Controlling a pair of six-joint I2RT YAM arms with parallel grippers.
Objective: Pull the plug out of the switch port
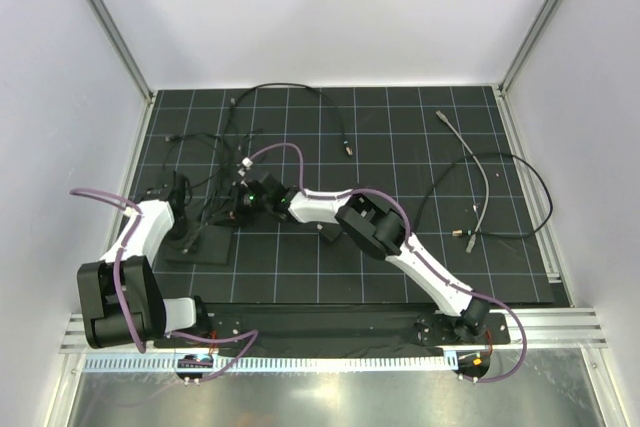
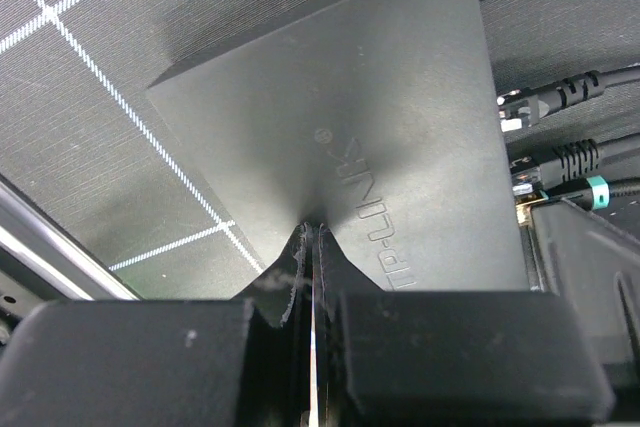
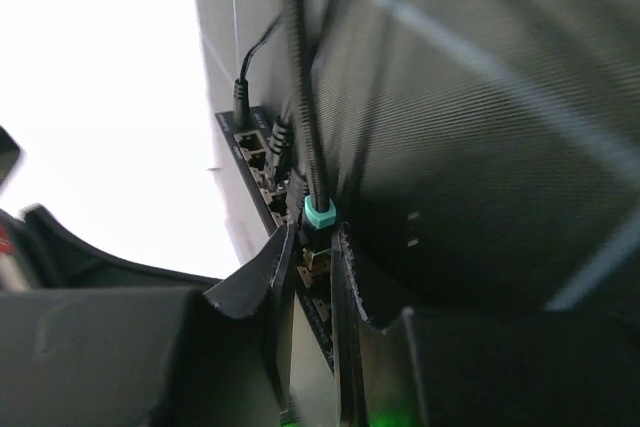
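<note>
Plug [image 3: 317, 217], teal-collared: seated in the switch port [image 2: 521, 187], on one narrow edge of the flat black switch [image 2: 350, 97]. The switch is laid flat on the gridded mat [image 1: 400, 147], left of centre, just ahead of the left arm. The plug's cable is led straight away from the edge.

Right gripper [image 3: 312, 242]: reached across from the far side. Its fingers are set on either side of the plug body, between collar and port, with almost no gap left. They are judged to be clamped on the plug, though true contact is not resolved in the blurred wrist view. The hold is taken close to the port, presumably so that the pull can be kept in line with the socket and not bent through the cable.

Left gripper [image 2: 312, 237]: fingers are closed together on nothing, their tips pressed down on the switch's top face beside the lettering. This is read as a brace, so that the light box is not dragged along when the plug is drawn.

Black plugs [image 3: 280, 132] are seated in the neighbouring ports, close beside the teal one, so a skewed pull could catch them. Loose cables [image 1: 480, 177] are scattered well apart, on the right of the mat.

Grasp judged made; extraction not yet done.
</note>
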